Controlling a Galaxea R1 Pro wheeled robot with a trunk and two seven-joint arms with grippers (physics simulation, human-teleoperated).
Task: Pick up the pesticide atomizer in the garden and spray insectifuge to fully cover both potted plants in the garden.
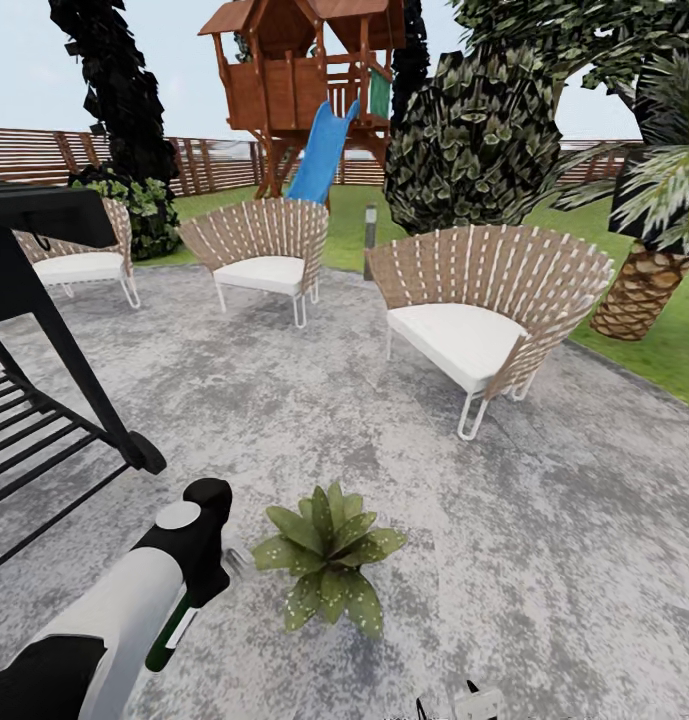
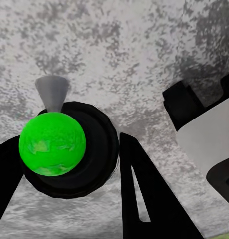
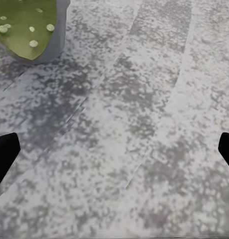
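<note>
Looking light and slick, the atomizer (image 1: pixel 170 632) is pinched by its body in the left gripper (image 2: pixel 69 164); the right gripper (image 3: pixel 114 154) is spread wide.

A: Plant (image 1: pixel 327 557) colour?
B: Green leaves, white specks; grey pot (image 3: pixel 53 44).
A: Patio (image 1: pixel 544 520)?
B: Mottled grey.
A: Chairs (image 1: pixel 484 305)?
B: Tan weave, white cushions. Slide (image 1: pixel 322 155): blue.

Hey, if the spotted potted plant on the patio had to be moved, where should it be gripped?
Probably the grey pot wall, approached low from the side. The potted plant spreads its leaves wide over the rim, so a grasp from above looks blocked.
</note>
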